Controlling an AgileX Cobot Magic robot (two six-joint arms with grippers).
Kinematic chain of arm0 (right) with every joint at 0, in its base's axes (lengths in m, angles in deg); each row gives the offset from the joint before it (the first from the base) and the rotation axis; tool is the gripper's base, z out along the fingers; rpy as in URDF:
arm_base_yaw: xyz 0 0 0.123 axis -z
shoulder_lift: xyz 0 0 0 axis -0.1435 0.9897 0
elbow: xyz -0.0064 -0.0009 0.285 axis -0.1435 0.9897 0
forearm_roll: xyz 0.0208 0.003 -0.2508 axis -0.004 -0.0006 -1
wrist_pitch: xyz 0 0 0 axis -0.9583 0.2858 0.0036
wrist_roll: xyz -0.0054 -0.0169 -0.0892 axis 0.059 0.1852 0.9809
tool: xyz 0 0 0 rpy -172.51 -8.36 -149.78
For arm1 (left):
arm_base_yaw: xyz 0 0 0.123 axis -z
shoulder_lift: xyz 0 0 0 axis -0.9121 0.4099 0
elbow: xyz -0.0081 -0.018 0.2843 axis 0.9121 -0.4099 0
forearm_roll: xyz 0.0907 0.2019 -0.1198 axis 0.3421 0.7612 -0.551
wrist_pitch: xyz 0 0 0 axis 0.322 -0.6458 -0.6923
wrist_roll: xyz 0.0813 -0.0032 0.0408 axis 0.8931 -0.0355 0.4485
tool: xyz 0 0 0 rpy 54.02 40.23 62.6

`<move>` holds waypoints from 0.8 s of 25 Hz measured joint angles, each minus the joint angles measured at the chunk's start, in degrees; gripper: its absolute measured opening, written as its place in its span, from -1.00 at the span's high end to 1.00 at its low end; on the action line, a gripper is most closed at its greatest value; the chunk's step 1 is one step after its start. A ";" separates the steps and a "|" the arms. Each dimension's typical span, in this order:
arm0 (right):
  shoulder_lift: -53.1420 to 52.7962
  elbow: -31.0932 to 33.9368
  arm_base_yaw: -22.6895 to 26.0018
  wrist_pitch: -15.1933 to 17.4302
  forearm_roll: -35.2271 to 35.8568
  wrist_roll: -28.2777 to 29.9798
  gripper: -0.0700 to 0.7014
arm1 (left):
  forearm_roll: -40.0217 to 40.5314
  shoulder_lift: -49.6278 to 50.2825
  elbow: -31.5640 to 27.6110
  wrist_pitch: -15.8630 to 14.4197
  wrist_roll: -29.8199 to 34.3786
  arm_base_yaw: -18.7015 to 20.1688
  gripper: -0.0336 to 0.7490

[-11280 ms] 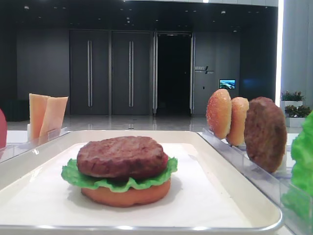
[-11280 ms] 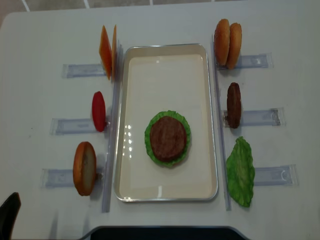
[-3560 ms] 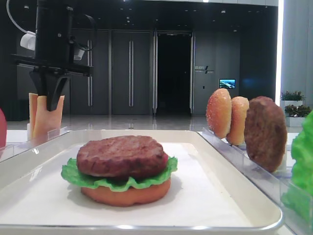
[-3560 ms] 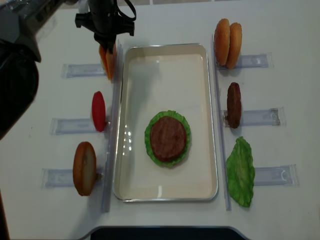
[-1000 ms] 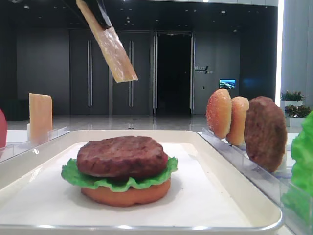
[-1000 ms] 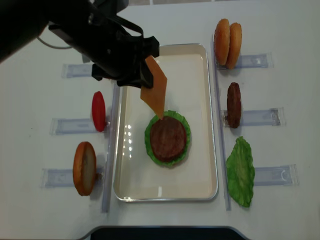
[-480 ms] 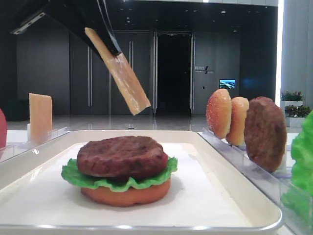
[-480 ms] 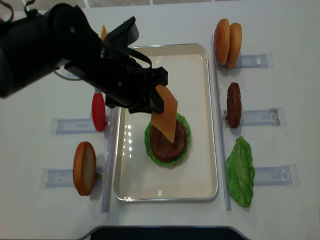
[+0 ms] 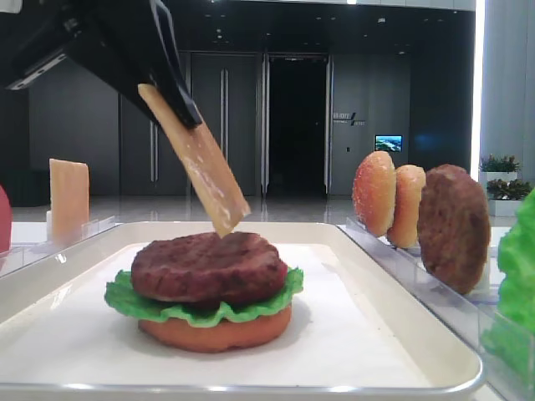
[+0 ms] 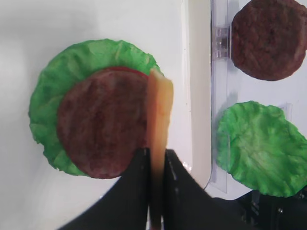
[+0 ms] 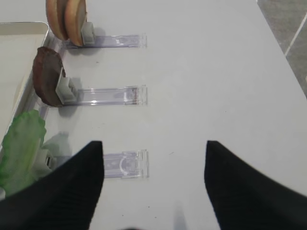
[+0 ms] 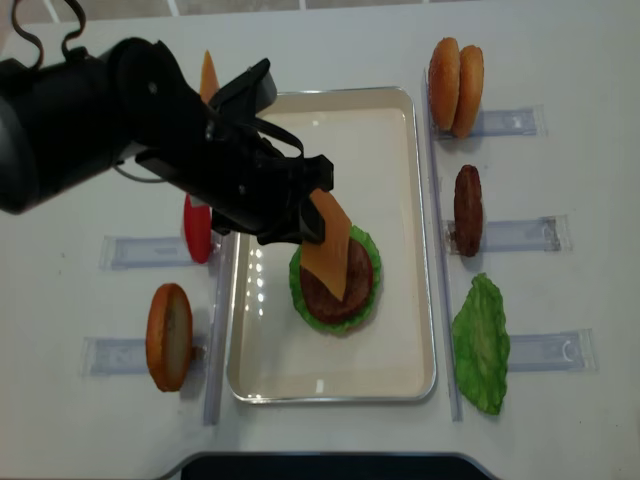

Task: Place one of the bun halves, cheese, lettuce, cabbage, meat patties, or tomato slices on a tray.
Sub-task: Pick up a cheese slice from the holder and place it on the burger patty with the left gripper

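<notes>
My left gripper (image 12: 303, 214) is shut on a pale orange cheese (image 12: 331, 252) slice and holds it slanted over the cream tray (image 12: 330, 150). The cheese (image 9: 197, 164) hangs edge-on, and its lower corner meets the top of the brown meat patty (image 9: 209, 267), which lies on lettuce (image 9: 125, 301) and a bun half (image 9: 217, 332). In the left wrist view the cheese (image 10: 159, 108) sticks out between the closed fingers (image 10: 136, 191), above the patty (image 10: 100, 129). My right gripper (image 11: 153, 144) stands open over bare table, with nothing between its fingers.
A second cheese slice (image 9: 68, 200) stands in the far-left rack. Right of the tray, two bun halves (image 12: 455, 85), a patty (image 12: 467, 210) and lettuce (image 12: 482, 345) sit in clear racks. On the left are a red tomato slice (image 12: 193, 232) and a bun half (image 12: 168, 335).
The left arm has carried the cheese down and along the tray. Its lower corner has dropped from well above the patty to the patty's top.
</notes>
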 joint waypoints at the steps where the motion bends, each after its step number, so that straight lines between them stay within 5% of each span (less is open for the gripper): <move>1: 0.00 0.00 0.00 0.00 0.00 0.00 -0.38 | -0.63 0.00 -0.19 0.40 0.27 0.12 0.83; 20: 0.00 0.00 0.00 0.00 0.00 -0.06 -0.38 | -10.05 4.65 -0.32 4.22 7.39 1.98 0.83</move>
